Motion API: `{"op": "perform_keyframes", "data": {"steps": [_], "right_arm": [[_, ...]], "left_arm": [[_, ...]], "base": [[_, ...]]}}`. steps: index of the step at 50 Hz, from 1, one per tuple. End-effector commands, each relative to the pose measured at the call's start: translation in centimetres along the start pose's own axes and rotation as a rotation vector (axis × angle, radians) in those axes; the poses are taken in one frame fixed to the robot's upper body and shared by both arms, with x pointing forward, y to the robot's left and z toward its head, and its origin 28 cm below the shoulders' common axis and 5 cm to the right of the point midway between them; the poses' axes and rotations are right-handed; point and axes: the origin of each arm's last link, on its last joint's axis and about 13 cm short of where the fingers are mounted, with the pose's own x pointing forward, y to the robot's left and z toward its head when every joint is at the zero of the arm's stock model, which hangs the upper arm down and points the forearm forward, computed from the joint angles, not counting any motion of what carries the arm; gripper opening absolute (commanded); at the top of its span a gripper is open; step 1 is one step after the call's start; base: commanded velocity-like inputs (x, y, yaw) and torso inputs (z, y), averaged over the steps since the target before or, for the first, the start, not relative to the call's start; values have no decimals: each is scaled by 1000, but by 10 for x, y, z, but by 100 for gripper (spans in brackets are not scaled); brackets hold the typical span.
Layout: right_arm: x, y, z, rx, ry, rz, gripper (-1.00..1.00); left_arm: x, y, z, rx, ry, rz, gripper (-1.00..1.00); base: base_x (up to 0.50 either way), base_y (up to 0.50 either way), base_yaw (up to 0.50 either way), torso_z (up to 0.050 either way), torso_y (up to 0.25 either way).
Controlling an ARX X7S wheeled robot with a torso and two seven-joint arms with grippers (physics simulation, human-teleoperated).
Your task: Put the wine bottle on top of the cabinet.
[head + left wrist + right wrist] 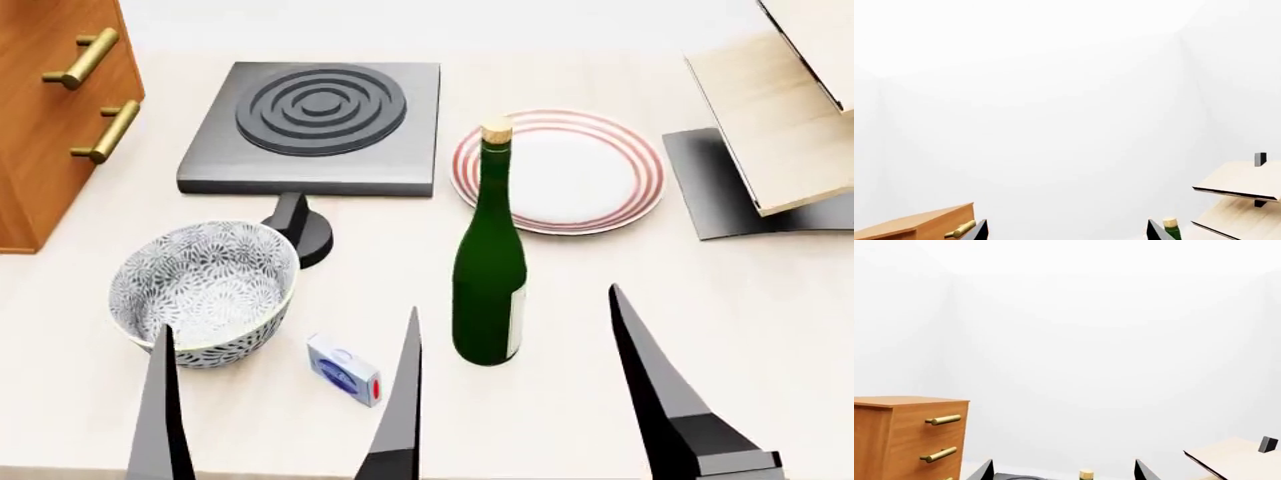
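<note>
The left gripper is standing wide open at the near edge of the table, its two dark fingers well apart and closing on nothing; one fingertip is reaching up just beside the patterned bowl, the other is rising near a small blue box. The right gripper is also showing spread, with only one finger plainly visible in the head view, to the right of the wine bottle and not touching it. The wine bottle is standing upright on the table between the bowl and that finger, its long axis vertical, the cork pointing up and overlapping the rim of the red-striped plate behind it. The cabinet is sitting at the far left, well apart from the bottle, beside a grey hotplate. A pale wooden rack is leaning at the far right
</note>
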Motion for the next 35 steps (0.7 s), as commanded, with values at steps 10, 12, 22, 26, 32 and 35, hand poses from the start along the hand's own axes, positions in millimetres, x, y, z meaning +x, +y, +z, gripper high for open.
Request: {"op": "perform_keyframes", "data": {"steps": [10, 12, 22, 26, 32, 35], "right_arm": [[2, -1, 1, 5, -17, -3, 100], [2, -1, 1, 5, -17, -3, 100], [2, -1, 1, 6, -17, -3, 100], [2, -1, 2, 6, -17, -1, 100], [2, -1, 1, 3, -18, -4, 100], [2, -1, 2, -1, -30, -4, 100]], "left_arm": [[1, 1, 1, -30, -14, -13, 100], [1, 1, 1, -30, -15, -14, 100], [1, 1, 1, -30, -16, -14, 100], [1, 1, 1, -30, -16, -13, 100], [1, 1, 1, -30, -16, -12, 100], [1, 1, 1, -30, -16, -11, 100]], "base": [[500, 0, 0, 0, 0], [500, 0, 0, 0, 0], [500, 0, 0, 0, 0], [500, 0, 0, 0, 0], [500, 0, 0, 0, 0], [167, 0, 0, 0, 6]]}}
